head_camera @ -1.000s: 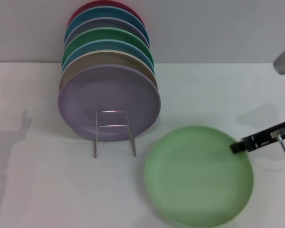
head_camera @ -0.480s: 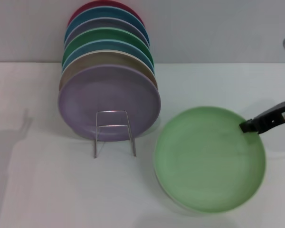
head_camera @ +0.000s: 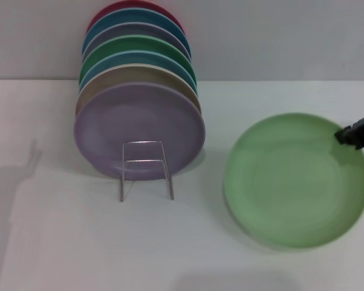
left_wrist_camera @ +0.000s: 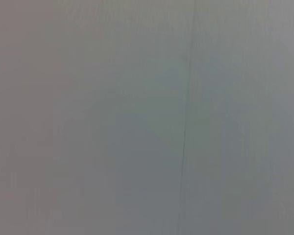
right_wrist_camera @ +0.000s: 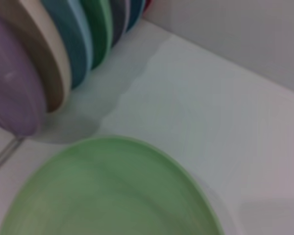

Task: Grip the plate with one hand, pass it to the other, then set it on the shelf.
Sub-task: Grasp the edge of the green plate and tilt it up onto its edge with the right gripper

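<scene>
Head view: one pale green plate (head_camera: 296,179), apparently lifted, at the right, its far-right rim pinched by the right gripper (head_camera: 346,137). Beyond, one wire shelf (head_camera: 145,168) holds seven upright plates (head_camera: 139,91).
</scene>
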You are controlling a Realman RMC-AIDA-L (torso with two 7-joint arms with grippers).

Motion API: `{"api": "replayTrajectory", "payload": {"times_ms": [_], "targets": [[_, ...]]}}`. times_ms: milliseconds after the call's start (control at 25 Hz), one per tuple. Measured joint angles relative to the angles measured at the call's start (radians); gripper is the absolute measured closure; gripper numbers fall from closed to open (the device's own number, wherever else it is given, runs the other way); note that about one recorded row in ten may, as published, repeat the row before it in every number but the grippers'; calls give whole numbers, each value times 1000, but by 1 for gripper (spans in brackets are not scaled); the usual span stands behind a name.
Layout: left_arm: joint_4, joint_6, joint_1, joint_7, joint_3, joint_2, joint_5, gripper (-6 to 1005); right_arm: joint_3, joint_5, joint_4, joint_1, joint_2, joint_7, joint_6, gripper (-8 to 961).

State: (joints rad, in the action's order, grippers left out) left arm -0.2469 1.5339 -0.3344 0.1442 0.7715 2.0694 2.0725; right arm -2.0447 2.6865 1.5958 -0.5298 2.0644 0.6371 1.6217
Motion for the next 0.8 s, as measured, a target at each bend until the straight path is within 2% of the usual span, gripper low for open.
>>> {"api": "replayTrajectory", "payload": {"times_ms": [160, 440, 600, 760, 800], "targets": [[0, 0, 0, 0, 0, 0, 0, 155, 29, 46, 48, 1, 4, -6, -7, 927], [0, 0, 0, 0, 0, 0, 2, 154, 141, 149, 133, 20, 10, -36, -88, 926], [0, 0, 0, 0, 0, 0, 2, 153, 232, 212, 192, 74, 12, -62, -197, 926], [0, 0, 0, 0, 0, -1, 1, 155, 269, 226, 220, 108, 13, -75, -275, 925], [0, 0, 0, 0, 0, -2, 1, 155, 289, 229, 222, 134, 13, -77, -336, 925]]}}
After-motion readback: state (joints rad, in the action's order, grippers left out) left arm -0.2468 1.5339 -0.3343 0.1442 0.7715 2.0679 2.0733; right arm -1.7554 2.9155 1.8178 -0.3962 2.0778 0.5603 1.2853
